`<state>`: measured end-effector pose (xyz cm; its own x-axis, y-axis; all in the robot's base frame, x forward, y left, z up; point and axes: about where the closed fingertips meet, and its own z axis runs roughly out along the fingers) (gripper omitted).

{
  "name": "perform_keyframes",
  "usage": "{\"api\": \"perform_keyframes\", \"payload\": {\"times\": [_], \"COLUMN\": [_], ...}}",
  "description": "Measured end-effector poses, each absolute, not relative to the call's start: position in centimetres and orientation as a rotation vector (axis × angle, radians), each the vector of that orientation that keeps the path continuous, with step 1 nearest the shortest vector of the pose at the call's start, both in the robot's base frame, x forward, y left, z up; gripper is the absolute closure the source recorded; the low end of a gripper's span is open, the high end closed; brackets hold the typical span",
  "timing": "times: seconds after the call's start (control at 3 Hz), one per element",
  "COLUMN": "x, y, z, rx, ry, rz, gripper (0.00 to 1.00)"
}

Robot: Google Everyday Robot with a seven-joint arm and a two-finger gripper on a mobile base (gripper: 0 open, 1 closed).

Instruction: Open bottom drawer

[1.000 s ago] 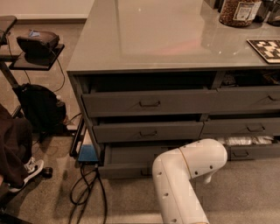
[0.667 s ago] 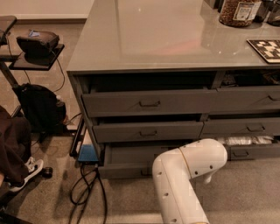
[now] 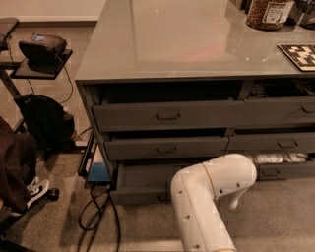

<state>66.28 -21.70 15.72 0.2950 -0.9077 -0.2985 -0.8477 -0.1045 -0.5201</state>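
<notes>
The bottom drawer (image 3: 143,176) is the lowest one on the left of the grey cabinet. It stands pulled out a little, showing a bare grey tray behind its low front (image 3: 138,196). My white arm (image 3: 209,197) bends in front of the drawer's right end but leaves most of its handle in view. The gripper is hidden behind the arm, low down by the cabinet's base.
Two taller drawers (image 3: 167,117) above stand slightly ajar. At the lower right another drawer shows white packets (image 3: 275,158). Cables (image 3: 101,211) and a blue box (image 3: 99,172) lie on the floor to the left, near a black bag (image 3: 44,120). A jar (image 3: 268,12) and a checkered board (image 3: 300,54) sit on the countertop.
</notes>
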Motion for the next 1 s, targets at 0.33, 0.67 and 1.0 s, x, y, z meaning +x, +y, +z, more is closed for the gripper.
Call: {"api": "perform_keyframes", "payload": {"times": [0.33, 0.67, 1.0], "x": [66.05, 66.05, 66.05], "y": [-21.81, -21.79, -21.79], "z": [16.45, 16.44, 16.44], "rx": [-1.915, -1.915, -1.915], "ry": [1.567, 1.567, 1.567], "rz": [-0.126, -0.126, -0.126], "gripper": [1.0, 0.81, 0.58]}}
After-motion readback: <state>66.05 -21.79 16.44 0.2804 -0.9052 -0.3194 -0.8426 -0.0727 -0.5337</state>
